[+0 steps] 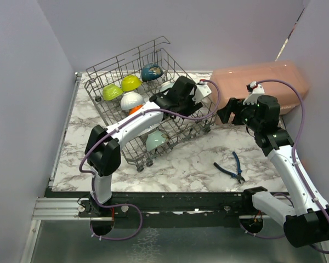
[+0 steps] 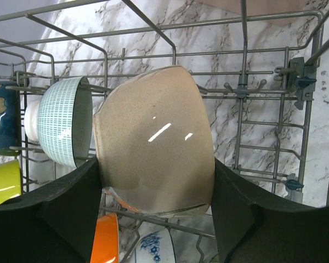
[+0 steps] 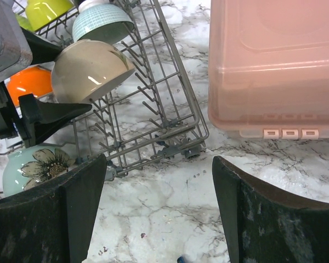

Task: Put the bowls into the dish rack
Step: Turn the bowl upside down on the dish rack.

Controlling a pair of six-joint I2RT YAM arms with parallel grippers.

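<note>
Left pincer point(image 2: 156, 183) is clamped on the beige bowl point(image 2: 153, 137): one dark pad on each side of its speckled wall, nothing loose about it. The bowl is tipped on its side, with the rim toward the bottom of my wrist view. It sits inside the dish rack point(image 1: 115, 118), towards the right end, over the upright tines. I cannot tell whether it touches the wires.

Just beside it on the left, the blue-patterned white bowl point(image 2: 66, 120) stands on edge between the tines. Past that is the dark blue bowl point(image 2: 0, 118) with a pale leaf pattern, and the lime-yellow bowl point(image 2: 3, 183) is under it. The orange bowl point(image 2: 105, 238) peeks out below my left pad. Next to it, low in the view, is a white bowl with a blue flower point(image 2: 156, 244). At the rack's near corner the pale teal flowered bowl point(image 3: 35, 167) lies among the wires.

Over on the right, my right pincer point(image 3: 159, 175) is spread wide with nothing in it. It hangs over the marble surface point(image 1: 181, 159), between the rack's wheeled corner and the pink lidded box point(image 3: 274, 66). The box is closed and sits just beside the rack's right end. Blue-handled pliers point(image 1: 230, 167) lie on the surface, nearer my bases and well apart from the rack.
</note>
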